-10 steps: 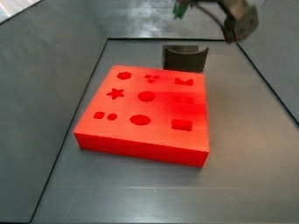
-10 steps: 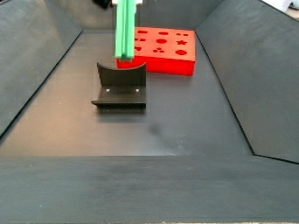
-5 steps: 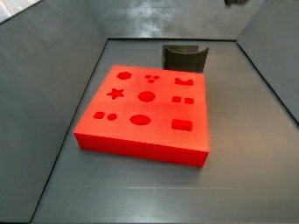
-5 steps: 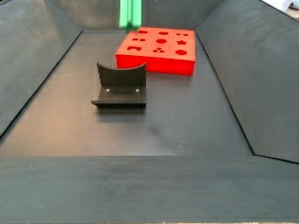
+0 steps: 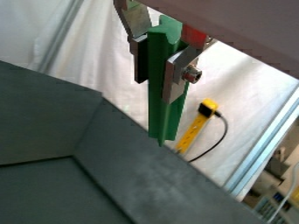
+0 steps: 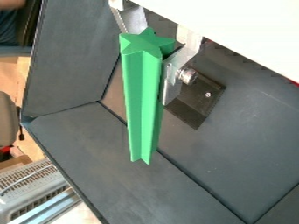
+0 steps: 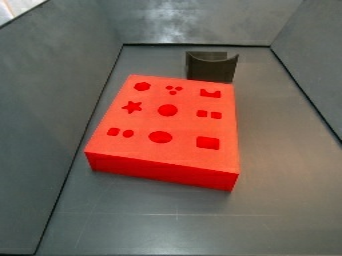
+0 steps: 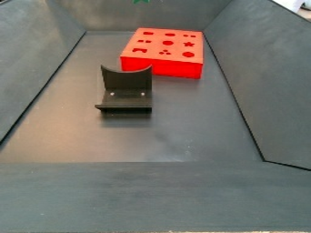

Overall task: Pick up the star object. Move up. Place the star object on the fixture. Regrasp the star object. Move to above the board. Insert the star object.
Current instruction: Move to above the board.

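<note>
star bar held high, almost out of both side views

your gripper point(image 5: 156, 59) is pinched on the green star bar point(image 6: 139, 96), and you can only see this in the wrist views. in a wrist view the silver fingers point(image 5: 184, 68) with their dark pads press the bar from two sides near its upper end, and the long rest of it hangs free below the jaws. in the side views only the bar's green tip shows, at the top edge of one, so judge it to be lifted well above the floor and mostly out of frame.

below, the red board point(image 7: 167, 126) lies flat with its cut-out holes facing up, the star hole point(image 7: 132, 107) on one edge row. the dark fixture point(image 8: 125, 88) stands just beside the board, apart from it, and nothing rests on it.

the bar looks like stiff, smooth plastic, probably light. expect it to hold its shape, but its ridged star sides give the flat pads little to bear on, so it could twist or slip in the grip. being long and held near one end, its free tip will likely swing with any quick move. when you insert it in the board, hold it with the pads across two opposite faces, squarely.

the placing on the fixture and the regrasp look already done.
</note>
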